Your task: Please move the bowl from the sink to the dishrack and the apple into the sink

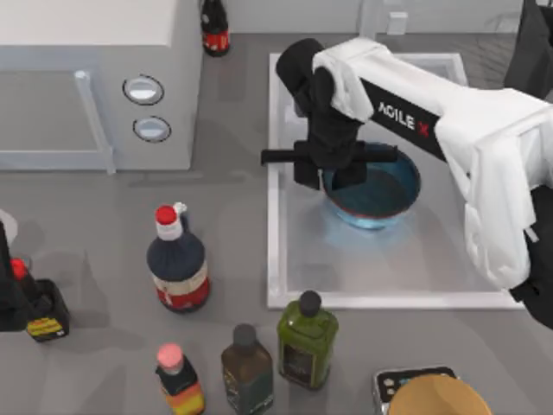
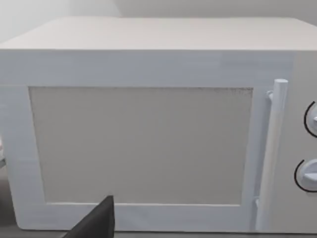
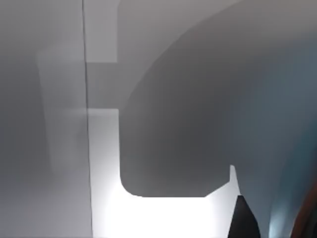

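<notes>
One bowl [image 1: 378, 195], blue with a dark teal inside, sits in the sink [image 1: 285, 259], toward its upper middle in the top view. Right hand [image 1: 341, 169] is over the bowl's left rim, wrist pointing down into it; can't tell whether its fingers are apart, together or on the rim, since the wrist body covers them. Right arm [image 1: 449, 130] reaches in from the right edge across the sink. Right wrist view: pale sink floor, bowl's blue wall [image 3: 292, 124] curving along one side, one dark fingertip [image 3: 243, 218] at the edge.

Left hand [image 1: 17, 294] is parked at the tabletop's far left edge, well apart from the sink; fingers can't be made out either. Left wrist view faces the microwave [image 2: 148, 139] door and handle.

On the tabletop [image 1: 104, 233] left of and below the sink: dark bottle with red cap [image 1: 176, 259], green bottle [image 1: 306, 339] just at the sink's lower rim, brown bottle [image 1: 247, 367] beside it, small bottle with pink cap [image 1: 177, 380]. Tan-orange round thing [image 1: 436, 396] at the bottom edge.
</notes>
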Robot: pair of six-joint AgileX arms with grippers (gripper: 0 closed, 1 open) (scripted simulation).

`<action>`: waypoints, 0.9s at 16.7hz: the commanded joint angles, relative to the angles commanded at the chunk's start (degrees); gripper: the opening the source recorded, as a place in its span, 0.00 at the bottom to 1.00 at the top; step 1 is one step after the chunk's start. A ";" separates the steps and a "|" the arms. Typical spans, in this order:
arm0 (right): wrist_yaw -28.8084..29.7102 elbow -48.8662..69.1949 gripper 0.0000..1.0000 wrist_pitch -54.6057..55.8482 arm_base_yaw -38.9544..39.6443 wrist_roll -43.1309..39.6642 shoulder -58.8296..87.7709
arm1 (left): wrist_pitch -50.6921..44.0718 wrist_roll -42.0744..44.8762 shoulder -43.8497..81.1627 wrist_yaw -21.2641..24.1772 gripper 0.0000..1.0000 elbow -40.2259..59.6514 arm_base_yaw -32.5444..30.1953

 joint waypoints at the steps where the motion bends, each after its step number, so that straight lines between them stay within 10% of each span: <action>1: 0.00 0.00 0.02 0.00 0.00 0.00 0.00 | 0.00 0.00 0.00 0.00 1.00 0.00 0.00; 15: 0.55 -5.82 0.00 -4.55 3.70 4.12 -6.38 | 0.00 0.00 0.00 0.00 1.00 0.00 0.00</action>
